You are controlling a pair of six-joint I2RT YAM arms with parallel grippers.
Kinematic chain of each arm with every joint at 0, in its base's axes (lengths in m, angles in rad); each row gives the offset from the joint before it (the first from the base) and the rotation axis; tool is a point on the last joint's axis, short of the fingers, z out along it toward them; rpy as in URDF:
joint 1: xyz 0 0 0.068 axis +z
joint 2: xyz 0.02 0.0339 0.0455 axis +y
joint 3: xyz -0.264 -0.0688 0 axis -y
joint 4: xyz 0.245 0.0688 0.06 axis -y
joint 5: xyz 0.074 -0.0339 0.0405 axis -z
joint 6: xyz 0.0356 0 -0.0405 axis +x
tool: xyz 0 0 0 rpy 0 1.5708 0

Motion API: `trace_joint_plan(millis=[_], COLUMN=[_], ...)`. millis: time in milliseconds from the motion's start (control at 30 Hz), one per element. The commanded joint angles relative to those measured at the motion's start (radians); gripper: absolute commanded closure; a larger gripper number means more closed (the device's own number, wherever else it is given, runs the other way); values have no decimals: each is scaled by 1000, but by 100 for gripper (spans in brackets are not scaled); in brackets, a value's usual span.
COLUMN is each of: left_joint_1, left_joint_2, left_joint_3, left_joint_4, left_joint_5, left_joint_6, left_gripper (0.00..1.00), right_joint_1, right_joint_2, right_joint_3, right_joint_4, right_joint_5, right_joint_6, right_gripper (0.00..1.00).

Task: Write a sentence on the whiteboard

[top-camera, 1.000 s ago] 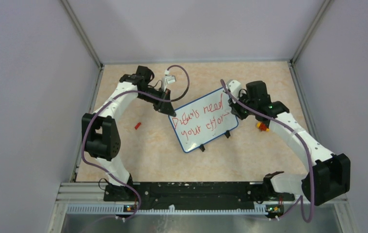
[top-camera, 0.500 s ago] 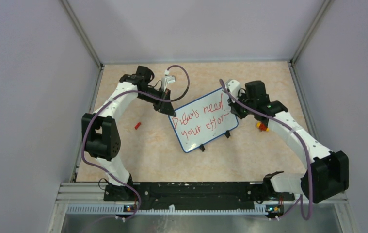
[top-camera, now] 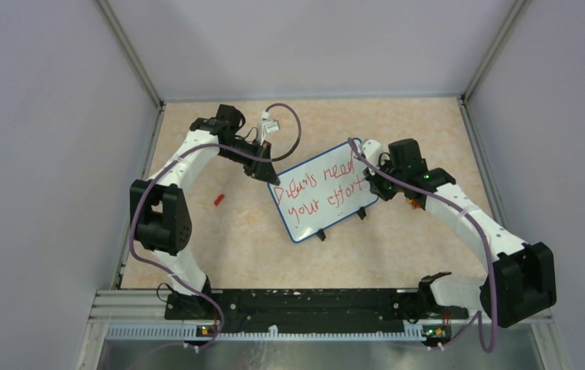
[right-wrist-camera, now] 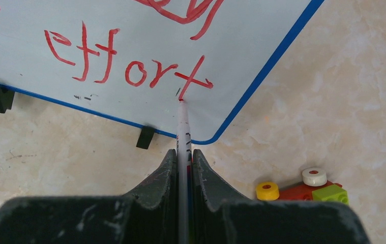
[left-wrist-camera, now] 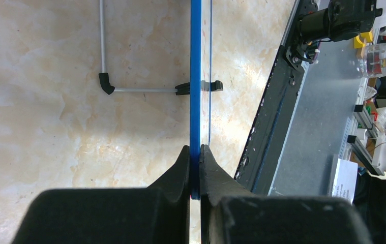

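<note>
Whiteboard (top-camera: 335, 212) is pinched at its far left corner by the left gripper (left-wrist-camera: 195, 151), while the right gripper (right-wrist-camera: 183, 156) squeezes the marker (right-wrist-camera: 182, 127), tip touching the last t of the sentence (right-wrist-camera: 135, 73).

From above, your light is soft and even: the beige marbled counter (top-camera: 397, 247) shows bright and sharp, with only faint, soft-edged shadows. In your left wrist view the black left pincer (left-wrist-camera: 195, 150) sits near the lens as a blurred dark mass, and the counter washes pale beside the small blue-rimmed glossy white whiteboard (left-wrist-camera: 195, 76). In your right wrist view the red handwritten marker sentence (right-wrist-camera: 129, 71) is crisp on a flat bluish-grey board face, while the black right pincer (right-wrist-camera: 183, 153) and slim white marker pen (right-wrist-camera: 182, 127) blur toward the bottom edge.
</note>
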State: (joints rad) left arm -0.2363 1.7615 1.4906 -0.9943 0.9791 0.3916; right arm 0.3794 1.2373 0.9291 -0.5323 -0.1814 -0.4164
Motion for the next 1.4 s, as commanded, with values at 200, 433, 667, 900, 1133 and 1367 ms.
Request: trace_joint_plan(millis=[200,433,667,900,1133,1367], left_joint_1=[-1,-1,-1,-1,-1,6], left_joint_2=[6,-2,-2,-8,-9,-34], left_joint_3=[-2,-3,-6,-19,-21,16], left_joint_4=[39,37,40,42,49,38], left_joint_5=[-16,-13,-11,-21,-24,-29], left_joint_6=[31,35,35,36,34,16], left_gripper=[100,100,100,100,100,54], right_joint_1=[6,6,6,6,6,6], right_joint_2=[-24,-45,-21,23,8,-46], right_joint_3=[71,87,54,16,37,225], right_joint_4=[21,-29,-13,48,19,-144], right_joint_5=[75,46,75,95,86,-58], right_joint_6=[-38,-44,-61,-67,-63,-32], right_gripper=[100,100,100,100,100,100])
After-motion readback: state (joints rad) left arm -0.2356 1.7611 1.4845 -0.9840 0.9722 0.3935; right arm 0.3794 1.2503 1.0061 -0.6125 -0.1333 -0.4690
